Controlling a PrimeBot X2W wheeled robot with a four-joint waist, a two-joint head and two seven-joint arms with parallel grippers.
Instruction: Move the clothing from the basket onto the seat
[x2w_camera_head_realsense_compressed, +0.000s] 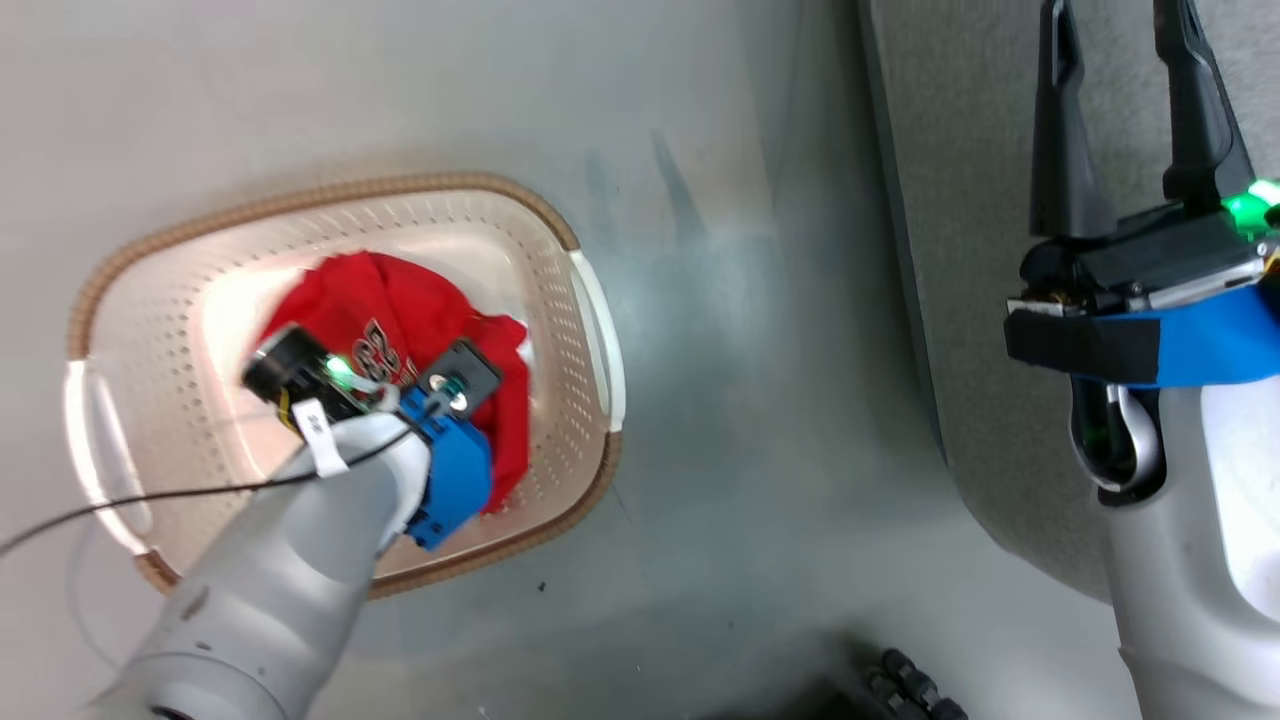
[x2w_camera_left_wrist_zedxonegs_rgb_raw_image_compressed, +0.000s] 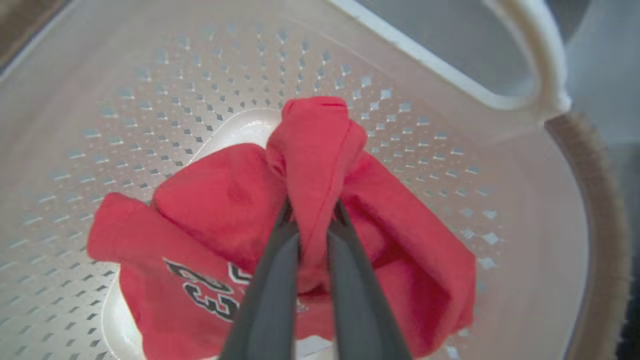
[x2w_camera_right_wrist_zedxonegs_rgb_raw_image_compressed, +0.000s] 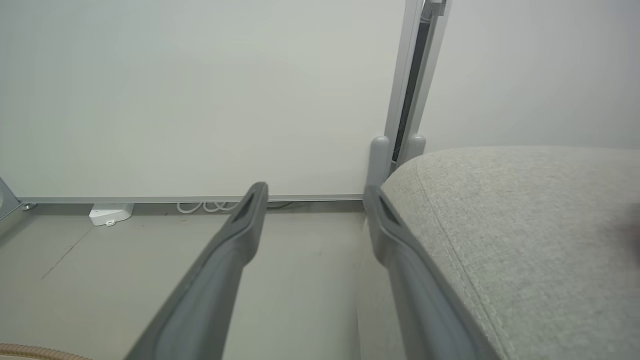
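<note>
- Left claw (x2w_camera_left_wrist_zedxonegs_rgb_raw_image_compressed: 312, 212) is pinched shut on a raised fold of the red clothing (x2w_camera_left_wrist_zedxonegs_rgb_raw_image_compressed: 225, 200).
- Clothing lies in the basket (x2w_camera_left_wrist_zedxonegs_rgb_raw_image_compressed: 150, 75), not yet lifted out.
- Right claw (x2w_camera_right_wrist_zedxonegs_rgb_raw_image_compressed: 315, 195) gapes empty beside the seat (x2w_camera_right_wrist_zedxonegs_rgb_raw_image_compressed: 525, 225).
- The whole carry looks left to do.

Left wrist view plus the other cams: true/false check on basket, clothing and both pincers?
1. The left pincer is shut on a fold of the red jersey. True.
2. The red jersey lies on the grey sofa seat. False: it is inside the laundry basket.
3. The right pincer is open and holds nothing. True.
4. The laundry basket stands on the grey sofa seat. False: it stands on the floor, beside the seat.
</note>
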